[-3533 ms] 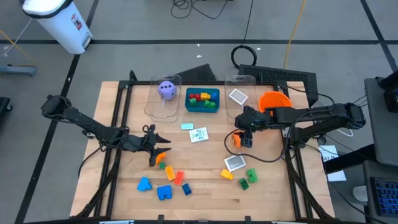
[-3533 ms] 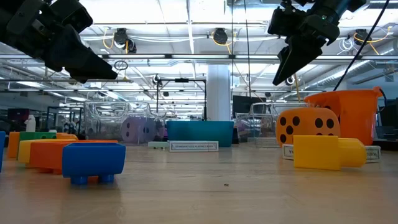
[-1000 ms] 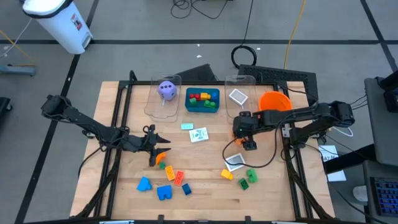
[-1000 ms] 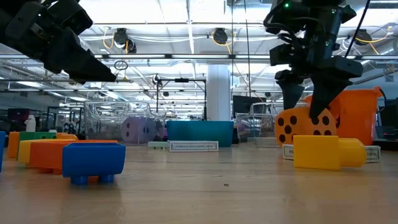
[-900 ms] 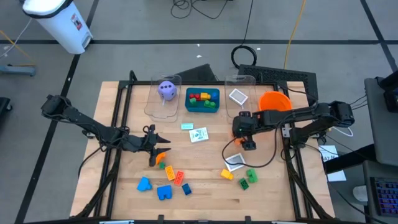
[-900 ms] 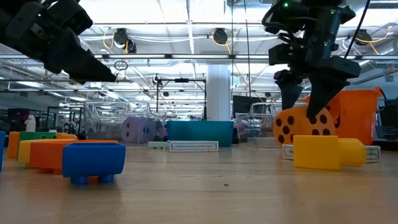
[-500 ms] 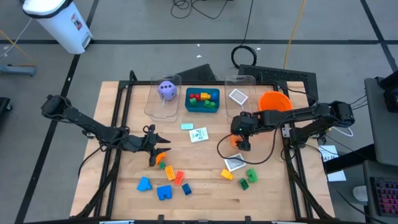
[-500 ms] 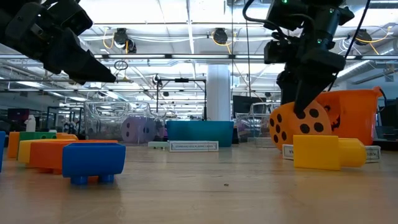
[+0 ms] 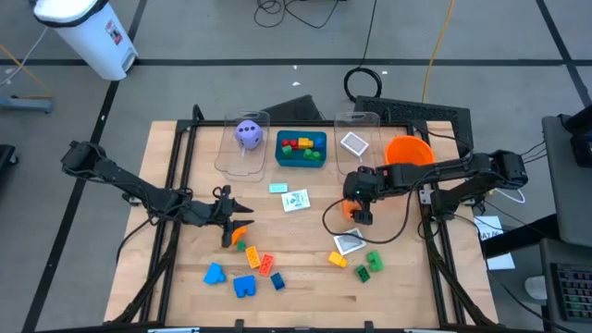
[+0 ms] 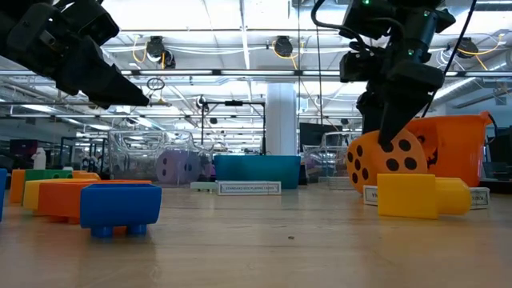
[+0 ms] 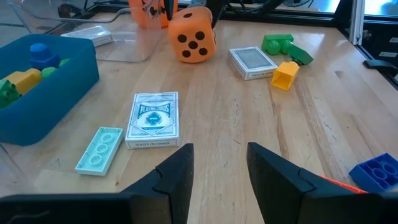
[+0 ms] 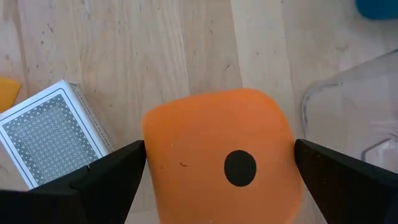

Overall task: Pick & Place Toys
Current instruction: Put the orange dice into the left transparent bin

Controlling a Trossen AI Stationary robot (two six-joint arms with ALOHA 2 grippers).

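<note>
From above, the wooden table (image 9: 305, 277) carries both arms. The right gripper (image 9: 356, 209) hides most of the orange die (image 9: 348, 208), which the low view shows tilted (image 10: 389, 162) beside the orange bowl (image 10: 456, 148). The right wrist view alone shows the fingers (image 12: 109, 171) spread wide on either side of the die (image 12: 217, 165); they seem to touch it, though I cannot be sure. The left gripper (image 9: 235, 222) hovers near the bricks (image 9: 254, 262), its fingers (image 11: 177, 174) partly apart and holding nothing. A card deck (image 12: 53, 140) lies just beside the die.
</note>
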